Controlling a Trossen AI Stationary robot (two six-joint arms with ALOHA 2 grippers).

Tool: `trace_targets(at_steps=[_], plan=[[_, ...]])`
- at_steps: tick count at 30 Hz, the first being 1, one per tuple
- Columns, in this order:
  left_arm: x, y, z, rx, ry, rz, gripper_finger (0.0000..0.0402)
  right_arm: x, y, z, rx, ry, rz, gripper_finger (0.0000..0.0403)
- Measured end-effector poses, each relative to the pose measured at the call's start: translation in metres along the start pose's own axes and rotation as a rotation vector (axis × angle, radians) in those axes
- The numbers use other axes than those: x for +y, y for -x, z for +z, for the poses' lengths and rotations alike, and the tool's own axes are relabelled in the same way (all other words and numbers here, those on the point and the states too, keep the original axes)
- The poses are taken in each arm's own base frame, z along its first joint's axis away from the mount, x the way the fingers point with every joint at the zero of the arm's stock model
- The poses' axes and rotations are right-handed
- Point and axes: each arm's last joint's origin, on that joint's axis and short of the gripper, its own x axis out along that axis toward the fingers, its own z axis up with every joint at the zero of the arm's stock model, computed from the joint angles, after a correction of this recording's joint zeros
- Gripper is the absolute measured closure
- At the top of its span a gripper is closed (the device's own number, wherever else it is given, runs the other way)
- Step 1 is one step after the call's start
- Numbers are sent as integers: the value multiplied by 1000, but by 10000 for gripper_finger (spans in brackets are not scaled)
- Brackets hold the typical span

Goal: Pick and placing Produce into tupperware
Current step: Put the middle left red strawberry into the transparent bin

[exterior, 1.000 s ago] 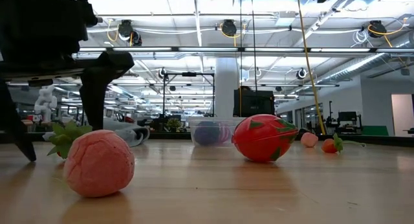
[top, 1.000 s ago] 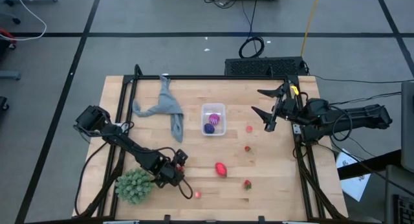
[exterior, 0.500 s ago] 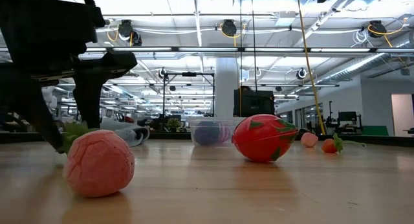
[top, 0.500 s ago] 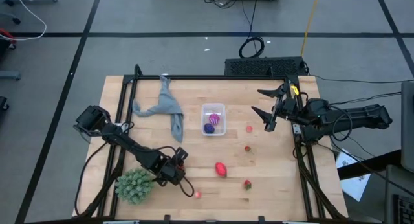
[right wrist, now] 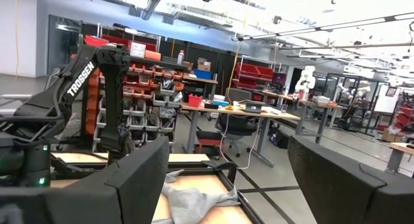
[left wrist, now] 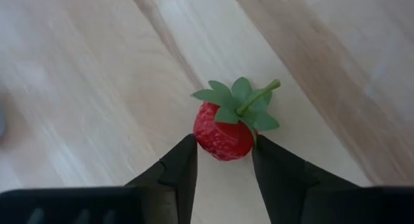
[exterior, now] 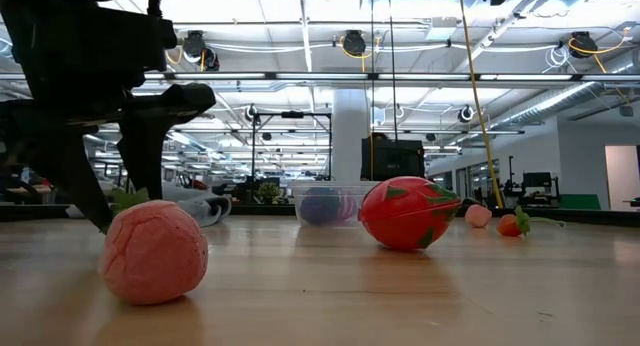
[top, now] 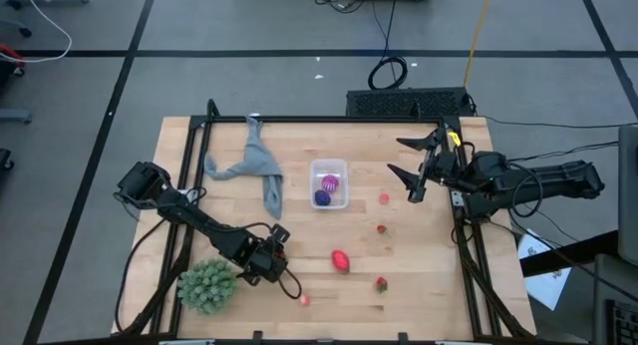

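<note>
Strawberry (left wrist: 223,130) pinched in left gripper (left wrist: 223,160) jaws, underside hidden; right gripper (top: 411,169) jaws wide, apparently empty.

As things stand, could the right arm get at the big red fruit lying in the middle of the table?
Probably yes. The right gripper hangs open near the table's right rear, and the bare wood between it and the red fruit holds only a small pink ball and a small berry. The left gripper is beside the fruit, shut on a strawberry.

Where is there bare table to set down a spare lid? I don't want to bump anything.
The rear edge of the far-right corner, between the tupperware and the raised right claw, is bare. So is the near-right corner past the last small berry. It is crowded near-left, where the left claw, the green spiky ball and the pink fruit sit.
</note>
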Motion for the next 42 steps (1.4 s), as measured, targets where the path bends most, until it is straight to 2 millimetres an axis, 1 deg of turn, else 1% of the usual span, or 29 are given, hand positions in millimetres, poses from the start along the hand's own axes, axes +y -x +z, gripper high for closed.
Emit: trace_targets(at_steps=[7, 12, 18, 24, 27, 31, 36, 42], plan=[[2, 1, 1, 1, 4, 60, 261, 0, 0, 0, 0, -2, 0, 94], [6, 4, 6, -13, 17, 88, 261, 0, 0, 0, 0, -1, 0, 94], [19, 9, 14, -26, 45, 126, 261, 0, 0, 0, 0, -2, 0, 94], [40, 19, 19, 33, 69, 265, 261, 0, 0, 0, 0, -1, 0, 94], [53, 28, 26, 43, 97, 329, 261, 0, 0, 0, 0, 1, 0, 94], [75, 41, 35, 28, 150, 371, 261, 0, 0, 0, 0, 2, 0, 94], [112, 58, 41, 9, 242, 412, 261, 0, 0, 0, 1, 3, 0, 94], [165, 82, 39, -36, 402, 480, 261, 0, 0, 0, 0, 12, 0, 94]])
